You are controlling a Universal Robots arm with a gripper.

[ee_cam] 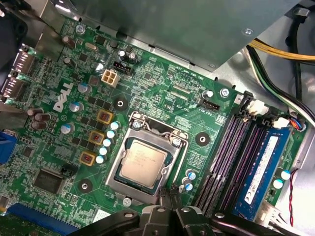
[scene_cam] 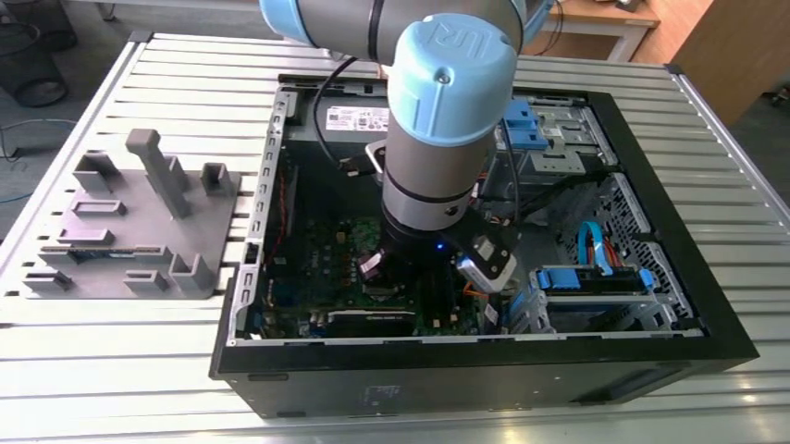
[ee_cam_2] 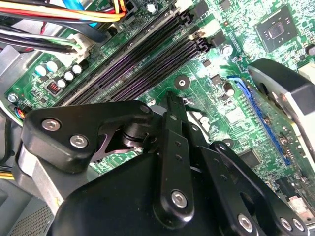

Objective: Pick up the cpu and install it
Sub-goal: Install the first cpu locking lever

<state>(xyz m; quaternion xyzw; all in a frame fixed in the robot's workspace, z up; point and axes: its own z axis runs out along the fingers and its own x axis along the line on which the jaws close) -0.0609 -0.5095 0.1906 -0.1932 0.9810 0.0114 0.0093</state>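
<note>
The cpu [ee_cam: 142, 164], a pale silvery square, lies flat inside the metal socket frame [ee_cam: 129, 189] on the green motherboard [ee_cam: 162, 88]. In the first wrist view my gripper [ee_cam: 167, 192] hovers just beside the socket's edge, its tips together and holding nothing. The second wrist view shows the same shut gripper [ee_cam_2: 171, 98] above the board near the long black memory slots [ee_cam_2: 147, 64]. In the exterior view the arm [scene_cam: 432, 139] reaches down into the open computer case [scene_cam: 691, 305], with the gripper [scene_cam: 401, 268] low over the motherboard.
A grey fixture block [scene_cam: 124, 222] sits on the slatted table at the exterior view's left. Inside the case are blue drive brackets [scene_cam: 593, 277], cable bundles [ee_cam: 275, 54], a blue memory module [ee_cam: 263, 172] and a fan housing [ee_cam_2: 290, 103].
</note>
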